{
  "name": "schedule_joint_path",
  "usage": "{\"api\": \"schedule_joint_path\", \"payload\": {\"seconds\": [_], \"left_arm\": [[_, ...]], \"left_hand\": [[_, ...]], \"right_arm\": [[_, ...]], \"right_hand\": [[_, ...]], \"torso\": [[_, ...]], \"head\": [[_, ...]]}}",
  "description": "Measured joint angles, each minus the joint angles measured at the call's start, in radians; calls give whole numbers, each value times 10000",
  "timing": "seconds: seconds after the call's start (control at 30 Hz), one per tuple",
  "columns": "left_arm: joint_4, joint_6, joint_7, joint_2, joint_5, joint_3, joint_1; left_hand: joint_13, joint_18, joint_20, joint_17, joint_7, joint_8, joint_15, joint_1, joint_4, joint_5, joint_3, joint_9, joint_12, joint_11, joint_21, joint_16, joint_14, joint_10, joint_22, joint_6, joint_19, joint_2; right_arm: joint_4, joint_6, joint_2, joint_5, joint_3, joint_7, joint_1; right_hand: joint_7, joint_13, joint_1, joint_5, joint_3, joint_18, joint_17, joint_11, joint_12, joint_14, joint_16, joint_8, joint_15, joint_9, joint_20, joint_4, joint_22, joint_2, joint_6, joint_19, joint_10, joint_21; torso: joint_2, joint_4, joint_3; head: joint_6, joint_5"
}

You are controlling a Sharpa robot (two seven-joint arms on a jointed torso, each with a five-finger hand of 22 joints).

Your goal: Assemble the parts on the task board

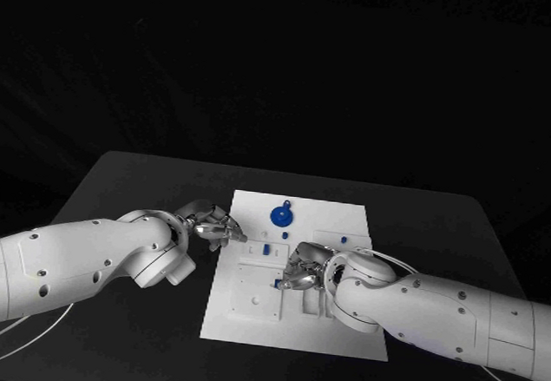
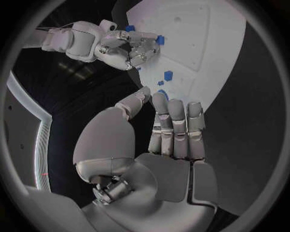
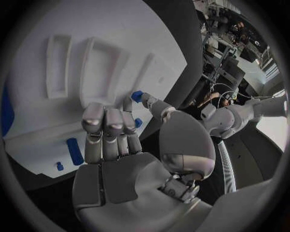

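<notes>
Right hand (image 3: 130,145) pinching a small blue part (image 3: 137,96) at its fingertips over the task board (image 1: 329,333) — left hand (image 2: 172,130) empty, fingers loosely apart

Head view: looking down from above and behind both arms onto the black table (image 1: 126,181), far enough off to take in the whole task board (image 1: 295,331) at its middle. Left wrist view: set just behind the left hand (image 2: 172,133), very near it, facing along the fingers toward the task board (image 2: 205,43) and across to the right hand (image 2: 130,48) beyond. Right wrist view: set just behind the right hand (image 3: 111,133), equally near, facing over the fingers onto the task board (image 3: 79,29). Shared by all three: the board's white surface with small blue parts (image 1: 280,215) on it
</notes>
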State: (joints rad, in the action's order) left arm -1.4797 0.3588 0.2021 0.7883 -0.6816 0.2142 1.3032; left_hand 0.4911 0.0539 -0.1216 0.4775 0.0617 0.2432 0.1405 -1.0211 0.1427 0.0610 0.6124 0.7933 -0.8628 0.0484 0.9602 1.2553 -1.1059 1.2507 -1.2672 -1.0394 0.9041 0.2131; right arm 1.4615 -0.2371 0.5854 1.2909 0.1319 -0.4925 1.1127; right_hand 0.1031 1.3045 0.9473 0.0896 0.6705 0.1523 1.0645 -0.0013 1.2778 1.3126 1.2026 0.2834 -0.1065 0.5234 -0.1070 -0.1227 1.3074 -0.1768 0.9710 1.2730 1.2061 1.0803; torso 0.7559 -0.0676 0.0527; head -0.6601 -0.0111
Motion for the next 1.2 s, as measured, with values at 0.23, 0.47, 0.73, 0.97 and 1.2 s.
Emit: {"api": "schedule_joint_path", "payload": {"seconds": [0.23, 0.47, 0.73, 0.97, 1.2], "left_arm": [[0, 0, 1, 5, 2, 0, 1], [0, 0, 1, 6, 4, 0, 2], [5, 0, 0, 11, 8, 0, 2], [17, 0, -7, 14, 16, 0, 2], [20, -39, -63, 16, 74, 3, 3]], "left_hand": [[0, 0, 0, 0, -3, 0, -1, 0, 0, 0, 0, 0, 0, 0, 0, 0, 0, 0, 0, 3, 0, 0], [1, 0, 0, 1, -5, 0, -2, 0, 0, 0, 0, -5, 0, 0, 0, 0, 0, 1, -1, 6, 0, 0], [1, 0, 0, 1, -17, 0, -4, -30, 0, 0, 0, -8, 41, 0, 0, 0, 1, 1, -1, 17, 0, -29], [1, 0, 0, 1, -20, 0, -6, -40, 0, 0, 0, -8, 41, 0, 0, 0, 1, 1, -1, 20, 0, -40], [1, 0, 0, 1, -23, 0, -7, -92, 0, 0, 0, -24, 41, -34, -40, -41, -1, 36, -1, 23, 0, -92]], "right_arm": [[-14, 4, -12, 20, -2, 78, -23], [-61, -33, -27, 56, 10, 157, -44], [-127, -338, 13, 68, 39, 283, -87], [-179, -673, 113, 67, 52, 378, -100], [-14, -991, 374, 52, 66, 570, -120]], "right_hand": [[4, -32, 300, 130, 278, -1, -1, -2, -51, 26, 0, -3, -26, -30, 1, -899, 0, 300, 203, -1, 2, 59], [-64, -7, 536, 123, 523, 0, -2, -91, -52, 59, 0, 126, -59, 32, 51, -1346, 0, 535, 389, -50, 97, 115], [-151, 12, 506, -135, 710, 0, -3, -114, -51, 73, 0, 242, -147, 72, 60, -1565, -1, 562, 716, -60, 186, 153], [-192, 30, 574, -237, 774, 1, -3, -205, -51, 40, 0, 292, -184, 120, 86, -1606, -1, 626, 826, -86, 232, 153], [-210, 30, 574, -278, 819, 15, -4, -204, -10, 40, -1, 330, -183, 127, 124, -1616, 4, 626, 877, -49, 233, 153]], "torso": [[-6, 2, 6], [-6, 2, 11], [-6, 2, 12], [-7, 7, 13], [-7, 8, 11]], "head": [[-15, 1], [-25, -10], [-10, -19], [12, -20], [43, -7]]}}
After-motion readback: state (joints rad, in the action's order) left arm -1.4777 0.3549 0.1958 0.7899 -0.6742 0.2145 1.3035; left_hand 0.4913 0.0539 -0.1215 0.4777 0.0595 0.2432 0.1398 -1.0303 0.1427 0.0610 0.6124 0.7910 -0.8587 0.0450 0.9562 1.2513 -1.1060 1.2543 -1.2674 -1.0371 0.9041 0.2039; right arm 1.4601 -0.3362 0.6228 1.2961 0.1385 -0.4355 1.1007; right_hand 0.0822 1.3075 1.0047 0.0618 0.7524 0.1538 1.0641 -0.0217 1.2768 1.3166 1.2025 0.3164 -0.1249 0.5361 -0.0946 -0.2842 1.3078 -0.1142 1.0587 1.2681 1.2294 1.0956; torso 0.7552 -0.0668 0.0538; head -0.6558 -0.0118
